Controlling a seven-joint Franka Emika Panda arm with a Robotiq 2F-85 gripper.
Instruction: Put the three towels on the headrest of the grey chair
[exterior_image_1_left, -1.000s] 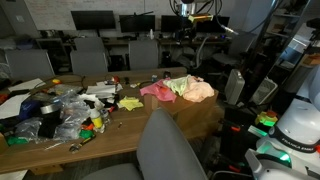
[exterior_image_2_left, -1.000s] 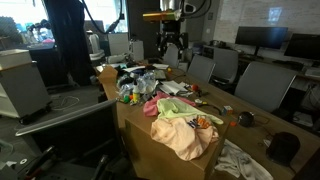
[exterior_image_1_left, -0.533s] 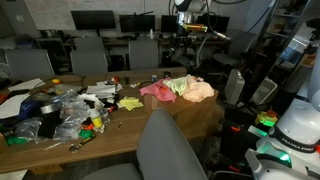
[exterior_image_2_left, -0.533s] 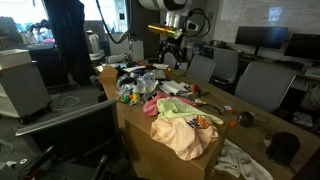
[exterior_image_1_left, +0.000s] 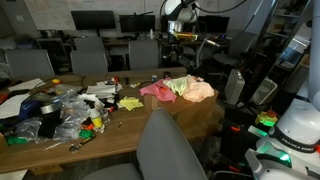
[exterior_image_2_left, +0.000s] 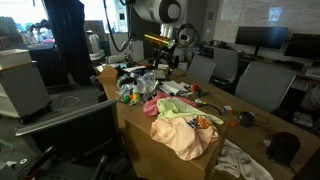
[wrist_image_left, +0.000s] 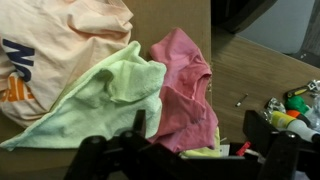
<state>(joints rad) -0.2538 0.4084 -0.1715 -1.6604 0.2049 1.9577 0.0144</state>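
Note:
Three towels lie bunched at one end of the wooden table (exterior_image_1_left: 120, 135): a pink one (exterior_image_1_left: 155, 90), a light green one (exterior_image_1_left: 180, 87) and a peach one (exterior_image_1_left: 203, 91). They also show in an exterior view as pink (exterior_image_2_left: 153, 107), green (exterior_image_2_left: 180, 110) and peach (exterior_image_2_left: 190, 140). In the wrist view the pink towel (wrist_image_left: 185, 85) lies below the jaws, the green towel (wrist_image_left: 100, 100) beside it and the peach towel (wrist_image_left: 50, 40) further off. My gripper (wrist_image_left: 197, 132) (exterior_image_2_left: 165, 58) is open and empty, high above the towels (exterior_image_1_left: 184, 42). The grey chair (exterior_image_1_left: 172, 145) stands at the table's near side.
Plastic bags and small toys (exterior_image_1_left: 65, 112) clutter the table's other half, also seen in an exterior view (exterior_image_2_left: 135, 85). A yellow cloth (exterior_image_1_left: 130, 103) lies mid-table. Office chairs (exterior_image_2_left: 262, 85) and monitors (exterior_image_1_left: 95, 20) stand around. A white cloth (exterior_image_2_left: 245, 162) lies on the table.
The arm has come down and swung toward the table, so the gripper hangs lower over the towels. The towels have not moved.

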